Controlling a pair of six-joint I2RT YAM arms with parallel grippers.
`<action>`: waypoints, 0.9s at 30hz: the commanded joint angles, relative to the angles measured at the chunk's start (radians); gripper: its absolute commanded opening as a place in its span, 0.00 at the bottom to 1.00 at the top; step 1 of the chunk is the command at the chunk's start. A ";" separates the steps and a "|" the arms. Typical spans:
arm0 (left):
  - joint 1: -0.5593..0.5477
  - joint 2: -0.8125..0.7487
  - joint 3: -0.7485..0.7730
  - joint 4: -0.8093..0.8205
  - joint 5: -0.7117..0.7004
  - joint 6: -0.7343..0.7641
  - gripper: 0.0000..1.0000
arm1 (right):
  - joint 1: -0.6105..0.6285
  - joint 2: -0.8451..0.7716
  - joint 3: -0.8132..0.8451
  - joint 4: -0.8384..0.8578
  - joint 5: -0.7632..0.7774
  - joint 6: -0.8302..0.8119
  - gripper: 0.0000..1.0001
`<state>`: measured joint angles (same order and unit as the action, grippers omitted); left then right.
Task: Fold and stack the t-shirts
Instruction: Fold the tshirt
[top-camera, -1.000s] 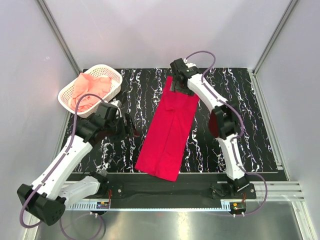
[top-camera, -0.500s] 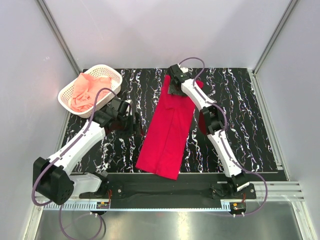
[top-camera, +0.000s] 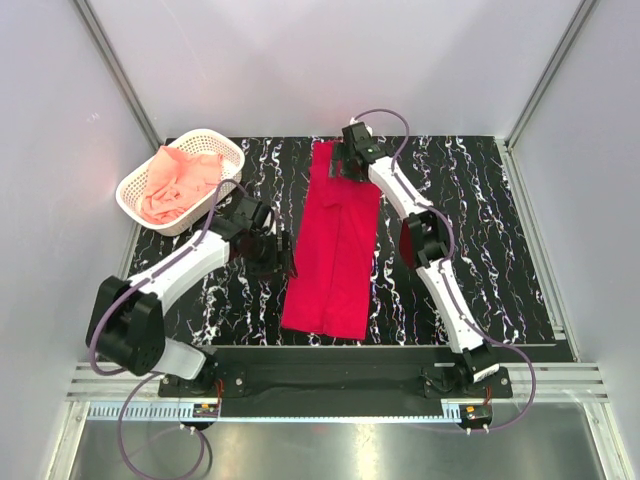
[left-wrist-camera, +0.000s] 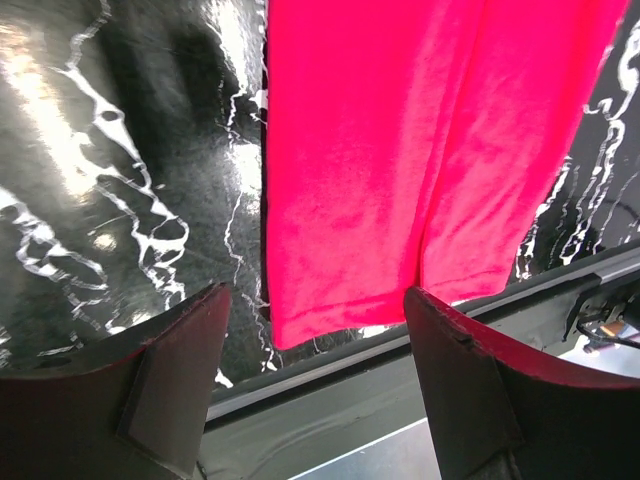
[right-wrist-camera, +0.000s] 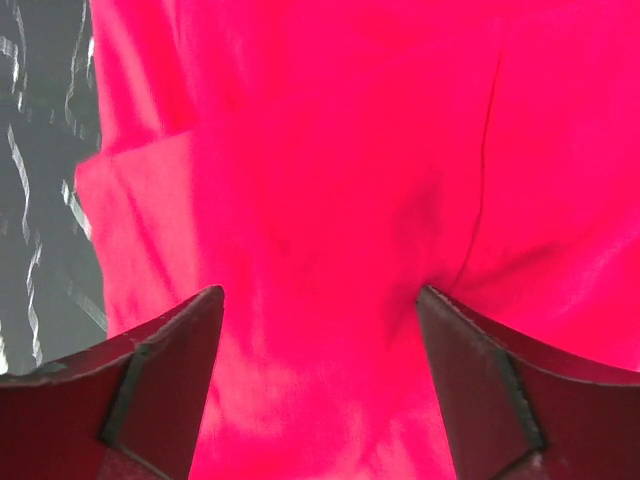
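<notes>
Your red t-shirt (top-camera: 335, 245) lies flat as a long, narrow strip down the middle of the black, white-veined tabletop (top-camera: 470, 200). Its far end is close to the far edge and its near end stops just short of the near edge, with the near end slanted a little to the left. Your right tool (top-camera: 342, 163) is over the far end of that strip. In the right wrist view its fingers (right-wrist-camera: 160, 390) stand wide apart with red cloth filling the space beyond them and nothing pinched between them; whether the tips touch the cloth you cannot tell. Your left tool (top-camera: 272, 255) sits just beside the strip's left edge, about midway along it. In the left wrist view its fingers (left-wrist-camera: 170, 385) are also spread wide and hold nothing, and the shirt's near hem and a lengthwise fold line show past them. The pink t-shirt (top-camera: 175, 180) lies crumpled inside the white lattice basket (top-camera: 228, 143) at the far left corner of the tabletop, well apart from both tools.
</notes>
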<state>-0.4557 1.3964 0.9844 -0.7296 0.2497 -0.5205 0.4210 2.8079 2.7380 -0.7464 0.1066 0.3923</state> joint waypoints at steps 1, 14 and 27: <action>0.003 0.045 -0.010 0.061 0.077 -0.013 0.77 | -0.022 -0.213 -0.049 -0.059 -0.103 -0.009 0.87; 0.003 -0.053 -0.231 0.143 0.109 -0.127 0.76 | 0.035 -1.098 -1.255 -0.087 -0.363 -0.006 1.00; 0.002 -0.149 -0.424 0.274 0.145 -0.182 0.66 | 0.142 -1.558 -2.073 0.353 -0.620 0.324 0.74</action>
<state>-0.4553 1.2762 0.5743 -0.5274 0.3576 -0.6907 0.5400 1.3125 0.7586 -0.5964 -0.4316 0.5850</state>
